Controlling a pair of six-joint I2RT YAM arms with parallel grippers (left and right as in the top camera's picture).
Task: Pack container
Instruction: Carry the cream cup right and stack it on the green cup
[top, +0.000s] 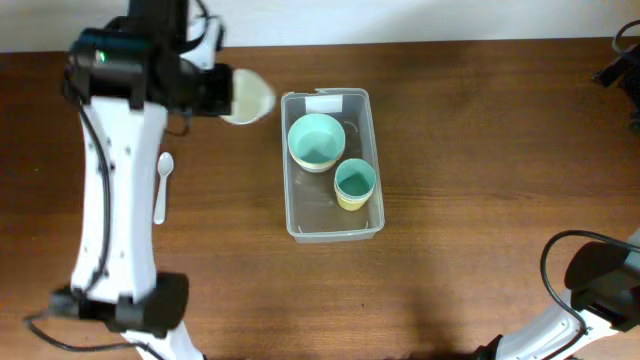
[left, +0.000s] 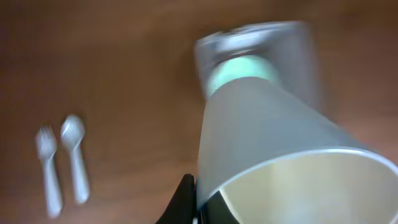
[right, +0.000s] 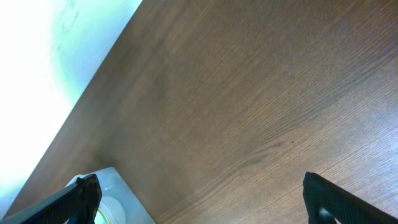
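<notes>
Cup (top: 250, 97) clamped in left gripper (left: 199, 205) just beside container (top: 335, 233) rim; right gripper (right: 200, 190) fingers apart

In the bin (top: 310, 215), a bowl (top: 316, 140) fills the label end, a cup (top: 354, 183) the middle right; I could reach in only at the near-left floor.
</notes>
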